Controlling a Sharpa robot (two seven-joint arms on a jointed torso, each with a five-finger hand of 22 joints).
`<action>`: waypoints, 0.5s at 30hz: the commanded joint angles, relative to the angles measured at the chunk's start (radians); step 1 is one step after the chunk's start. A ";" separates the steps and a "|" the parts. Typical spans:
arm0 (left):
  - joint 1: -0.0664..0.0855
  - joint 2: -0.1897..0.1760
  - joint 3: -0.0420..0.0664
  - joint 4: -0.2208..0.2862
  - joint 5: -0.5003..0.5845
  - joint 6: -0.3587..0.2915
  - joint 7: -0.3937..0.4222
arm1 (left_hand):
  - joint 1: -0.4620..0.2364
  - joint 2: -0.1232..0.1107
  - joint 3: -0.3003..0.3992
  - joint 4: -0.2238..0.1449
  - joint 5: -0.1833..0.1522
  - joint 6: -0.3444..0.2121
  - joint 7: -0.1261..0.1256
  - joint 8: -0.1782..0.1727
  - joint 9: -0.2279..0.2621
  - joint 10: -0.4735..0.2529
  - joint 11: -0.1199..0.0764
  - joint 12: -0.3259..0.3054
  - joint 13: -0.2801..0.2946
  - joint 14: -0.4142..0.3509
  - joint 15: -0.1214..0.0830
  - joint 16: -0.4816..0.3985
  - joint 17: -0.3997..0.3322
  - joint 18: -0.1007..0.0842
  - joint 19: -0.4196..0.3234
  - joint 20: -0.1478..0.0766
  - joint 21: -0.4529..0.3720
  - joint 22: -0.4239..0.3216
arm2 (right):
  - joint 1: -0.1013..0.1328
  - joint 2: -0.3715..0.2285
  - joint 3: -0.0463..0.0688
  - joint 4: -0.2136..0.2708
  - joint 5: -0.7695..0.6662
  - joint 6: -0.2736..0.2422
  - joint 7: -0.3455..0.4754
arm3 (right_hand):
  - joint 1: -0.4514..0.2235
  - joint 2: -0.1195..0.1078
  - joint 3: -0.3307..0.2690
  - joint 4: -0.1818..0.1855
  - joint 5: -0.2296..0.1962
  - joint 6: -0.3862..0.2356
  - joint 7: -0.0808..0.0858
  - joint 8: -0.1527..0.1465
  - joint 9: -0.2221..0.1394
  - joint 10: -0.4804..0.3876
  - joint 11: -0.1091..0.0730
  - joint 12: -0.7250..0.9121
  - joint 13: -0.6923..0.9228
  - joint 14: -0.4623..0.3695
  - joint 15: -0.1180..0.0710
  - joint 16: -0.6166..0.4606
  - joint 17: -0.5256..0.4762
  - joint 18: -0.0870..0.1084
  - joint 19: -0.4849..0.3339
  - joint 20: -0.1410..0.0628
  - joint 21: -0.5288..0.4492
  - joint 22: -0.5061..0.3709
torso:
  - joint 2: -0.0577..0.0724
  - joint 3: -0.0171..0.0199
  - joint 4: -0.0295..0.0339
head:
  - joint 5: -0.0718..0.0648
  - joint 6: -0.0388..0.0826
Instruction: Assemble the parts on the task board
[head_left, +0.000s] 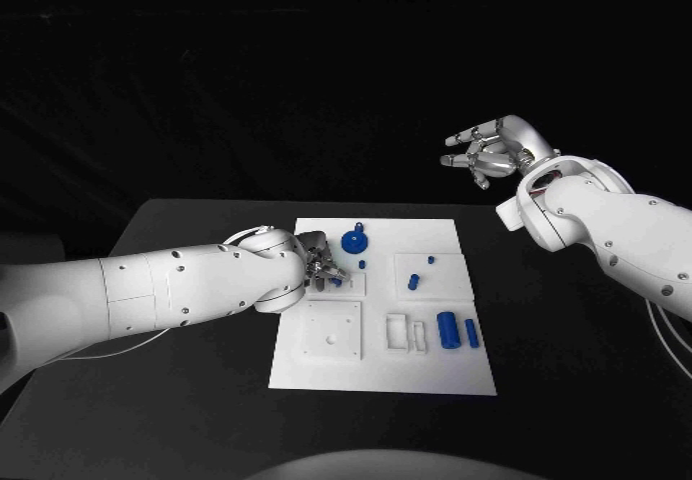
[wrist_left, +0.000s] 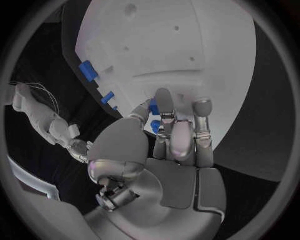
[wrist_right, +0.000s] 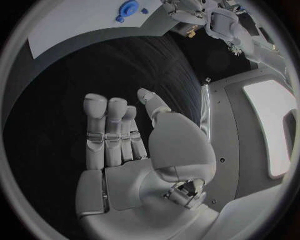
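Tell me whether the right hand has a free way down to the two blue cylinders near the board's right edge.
Probably yes. The right hand hangs open beyond the table's far edge, holding nothing; the blue cylinders lie uncovered, and the left hand works at the task board's other side.

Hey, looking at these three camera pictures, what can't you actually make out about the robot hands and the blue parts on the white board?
- Head view: the left robot hand covers the spot it works at on the task board; what lies under it is hidden.
- Left wrist view: a blue part peeks out behind the fingers; whether they grip it cannot be told.
- Right wrist view: the blue round part is too small for detail.
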 joint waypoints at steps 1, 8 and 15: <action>-0.003 0.001 0.000 0.001 -0.009 0.003 0.002 | 0.042 0.050 0.004 0.002 -0.004 0.162 -0.111 0.003 -0.001 0.031 -0.026 0.002 -0.001 0.002 -0.001 0.000 -0.001 0.008 -0.002 0.008 0.003 0.033 | 0.000 0.000 0.000 0.002 -0.009 0.012 0.004 | -0.010 0.003 0.002 0.004 0.003 0.006 0.001 -0.004 -0.002 0.003 -0.004 0.005 0.001 0.007 -0.002 -0.007 0.001 0.010 0.051 -0.005 0.005 -0.001 | 0.001 -0.0001 -0.0009 | -0.001 -0.001; -0.010 0.004 0.000 -0.002 -0.015 0.004 0.002 | 0.041 0.050 0.003 0.004 -0.008 0.161 -0.111 0.003 -0.002 0.031 -0.026 0.002 -0.001 0.001 -0.001 0.000 -0.003 0.009 -0.002 0.008 0.003 0.033 | -0.001 -0.001 0.000 0.002 -0.009 0.012 0.004 | -0.012 0.004 0.002 0.005 0.003 0.006 0.001 -0.004 -0.002 0.003 -0.004 0.005 0.001 0.007 -0.002 -0.007 0.001 0.010 0.051 -0.005 0.005 -0.002 | 0.000 0.0004 -0.0014 | -0.003 -0.002; -0.012 0.003 0.000 0.000 -0.019 0.014 0.000 | 0.042 0.050 0.003 0.006 -0.009 0.160 -0.111 0.003 -0.002 0.031 -0.026 0.002 -0.001 0.001 -0.001 -0.001 -0.005 0.009 -0.002 0.008 0.001 0.033 | -0.001 -0.001 0.000 0.002 -0.009 0.012 0.004 | -0.012 0.004 0.002 0.005 0.003 0.006 0.001 -0.004 -0.002 0.003 -0.004 0.005 0.001 0.007 -0.002 -0.007 0.001 0.010 0.051 -0.005 0.005 -0.002 | 0.000 0.0010 -0.0008 | -0.003 -0.002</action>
